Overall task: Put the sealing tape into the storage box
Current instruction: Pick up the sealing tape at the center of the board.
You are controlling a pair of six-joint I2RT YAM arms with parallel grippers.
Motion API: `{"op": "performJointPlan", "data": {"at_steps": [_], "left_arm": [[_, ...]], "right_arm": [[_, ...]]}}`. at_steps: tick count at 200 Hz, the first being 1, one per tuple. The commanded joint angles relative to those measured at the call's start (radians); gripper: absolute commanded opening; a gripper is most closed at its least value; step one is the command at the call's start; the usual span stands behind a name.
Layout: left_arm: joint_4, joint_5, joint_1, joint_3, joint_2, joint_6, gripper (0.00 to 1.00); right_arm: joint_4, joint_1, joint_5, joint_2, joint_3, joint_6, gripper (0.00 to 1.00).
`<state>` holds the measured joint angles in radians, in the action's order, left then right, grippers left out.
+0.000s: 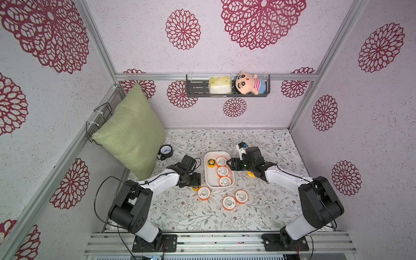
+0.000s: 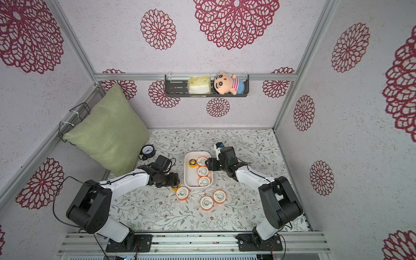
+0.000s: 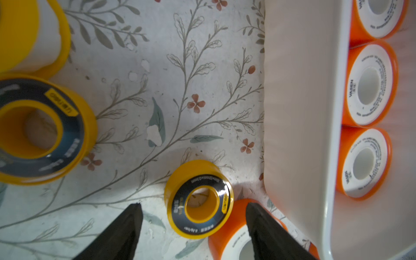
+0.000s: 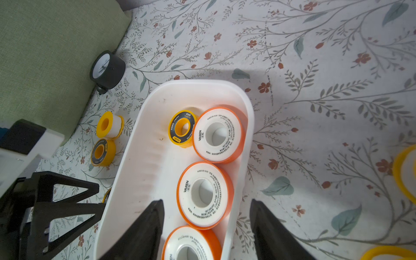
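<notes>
Spools of sealing tape lie partly in the glossy white plastic storage box (image 4: 144, 157) and partly on the floral-patterned tabletop (image 1: 180, 213). Your left tool (image 3: 192, 203) has its black fingers spread wide and grips nothing. A small yellow spool with a black face (image 3: 191, 173) lies flat on the tabletop just ahead of its tips, touching neither. A larger orange spool with a white face (image 3: 227, 227) is partly hidden behind one finger, and the box's outer wall runs just beside that finger. Two more yellow spools (image 3: 67, 139) lie further off on the tool's other side.

Your right tool (image 4: 207, 200) is also open and empty, with one finger over the box's inside and the other outside its rim. Below and ahead of it, three orange spools (image 4: 213, 213) lie in a row along one wall of the box, with one yellow black-faced spool (image 4: 173, 135) beside the farthest. In both top views three more orange spools (image 1: 229, 203) lie loose on the tabletop between your two arms.
</notes>
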<state>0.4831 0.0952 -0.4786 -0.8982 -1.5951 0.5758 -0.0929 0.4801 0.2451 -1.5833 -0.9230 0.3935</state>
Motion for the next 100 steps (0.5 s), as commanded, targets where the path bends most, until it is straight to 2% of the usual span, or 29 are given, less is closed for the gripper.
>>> {"op": "performJointPlan", "data": {"at_steps": [1,75,100], "left_arm": [[-0.026,0.003,-0.015,-0.03,-0.026,-0.025,0.8],[0.023,-0.059,-0.055,-0.071,-0.092,-0.041,0.78],[0.044,-0.084,-0.064,-0.087,-0.116,-0.044,0.74]], "right_arm": [[-0.014,-0.006,0.021,0.006,-0.01,0.007,0.67],[-0.015,-0.009,0.029,-0.004,-0.016,0.008,0.67],[-0.016,-0.011,0.034,-0.006,-0.019,0.009,0.67]]}}
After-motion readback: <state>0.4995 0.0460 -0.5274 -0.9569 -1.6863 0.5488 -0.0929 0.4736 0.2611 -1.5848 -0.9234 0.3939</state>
